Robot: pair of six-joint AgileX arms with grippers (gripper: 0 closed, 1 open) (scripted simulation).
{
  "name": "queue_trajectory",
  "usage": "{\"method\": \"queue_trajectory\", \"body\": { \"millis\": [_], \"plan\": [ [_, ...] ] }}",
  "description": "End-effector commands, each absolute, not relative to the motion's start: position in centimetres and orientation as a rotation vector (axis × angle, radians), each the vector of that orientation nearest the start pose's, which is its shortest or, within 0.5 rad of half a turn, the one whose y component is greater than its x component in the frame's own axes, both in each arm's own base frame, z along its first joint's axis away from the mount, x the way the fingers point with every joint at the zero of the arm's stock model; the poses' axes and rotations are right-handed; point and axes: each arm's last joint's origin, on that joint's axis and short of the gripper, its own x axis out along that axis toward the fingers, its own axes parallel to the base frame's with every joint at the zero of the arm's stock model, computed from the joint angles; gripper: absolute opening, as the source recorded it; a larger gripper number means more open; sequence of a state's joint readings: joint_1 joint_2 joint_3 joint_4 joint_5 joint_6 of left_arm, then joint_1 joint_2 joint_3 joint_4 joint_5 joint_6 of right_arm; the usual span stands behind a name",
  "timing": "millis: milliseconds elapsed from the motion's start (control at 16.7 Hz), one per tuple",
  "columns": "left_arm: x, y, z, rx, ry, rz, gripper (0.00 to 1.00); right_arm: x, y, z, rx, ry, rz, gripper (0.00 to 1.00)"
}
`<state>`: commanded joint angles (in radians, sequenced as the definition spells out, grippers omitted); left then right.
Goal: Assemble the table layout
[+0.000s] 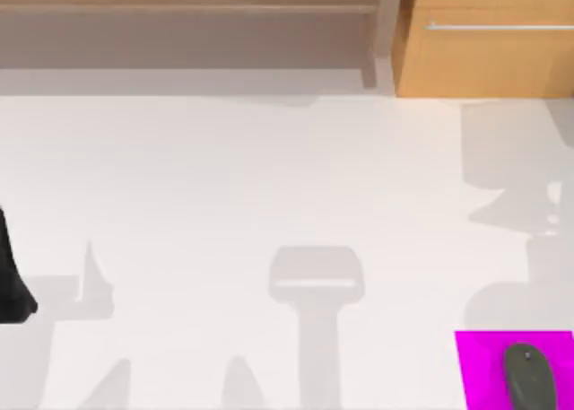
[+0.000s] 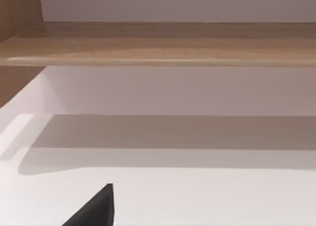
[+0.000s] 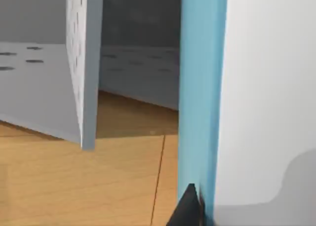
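Mostly matte white table, magenta mat.

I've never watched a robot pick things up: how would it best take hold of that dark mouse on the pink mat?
Probably from straight above, fingers closing across the mouse's narrow flanks: it lies flat on the magenta mat at the table's near right corner, long axis running front to back.

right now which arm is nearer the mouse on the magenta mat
Right, judging by its shadow near the mouse at the table's right front corner; the left gripper sits at the far left edge.
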<state>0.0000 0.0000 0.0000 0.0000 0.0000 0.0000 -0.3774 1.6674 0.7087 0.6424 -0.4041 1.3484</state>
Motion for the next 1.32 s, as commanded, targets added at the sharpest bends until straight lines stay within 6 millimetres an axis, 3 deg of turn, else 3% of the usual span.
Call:
{"method": "queue_trajectory", "body": {
  "millis": [180,360,900,1080,1320],
  "plan": [
    [10.6,-0.1,16.0,0.0,0.0,0.0,1.0,32.5,-14.8,16.3,1.509,0.213,-0.209,0.0],
    [10.6,-0.1,16.0,0.0,0.0,0.0,1.0,33.6,-17.1,15.6,1.55,0.185,-0.226,0.0],
    [10.6,-0.1,16.0,0.0,0.0,0.0,1.0,34.1,-17.3,15.2,1.563,0.187,-0.226,0.0],
    [10.6,-0.1,16.0,0.0,0.0,0.0,1.0,35.5,-17.5,15.7,1.55,0.167,-0.213,0.0],
    [10.6,-0.1,16.0,0.0,0.0,0.0,1.0,37.0,-17.6,14.8,1.563,0.183,-0.229,0.0]
  ]
}}
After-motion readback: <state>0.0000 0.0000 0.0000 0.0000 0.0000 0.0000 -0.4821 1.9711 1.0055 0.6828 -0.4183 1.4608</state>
